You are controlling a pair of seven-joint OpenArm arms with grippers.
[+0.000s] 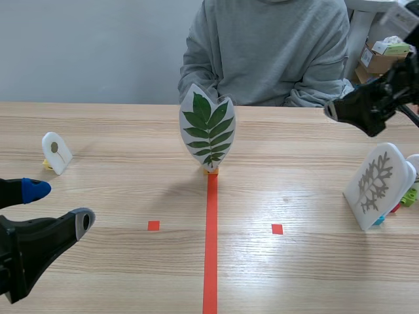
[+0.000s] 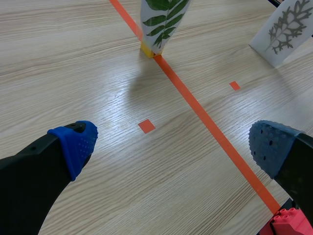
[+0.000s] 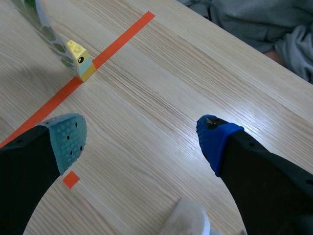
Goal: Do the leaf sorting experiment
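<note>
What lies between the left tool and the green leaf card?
Between the left tool and the green leaf card is only bare table with orange-red tape marks; the left wrist view shows it.

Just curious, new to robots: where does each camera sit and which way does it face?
Scene view: between the arms, facing across the table toward the person; left claw low, right claw raised.
Left wrist view: on the left arm, looking forward and down past its open claw at the green leaf card.
Right wrist view: on the right arm, looking down past its open claw at the card's yellow base.
Both wrist views share that card and the orange tape line.
</note>
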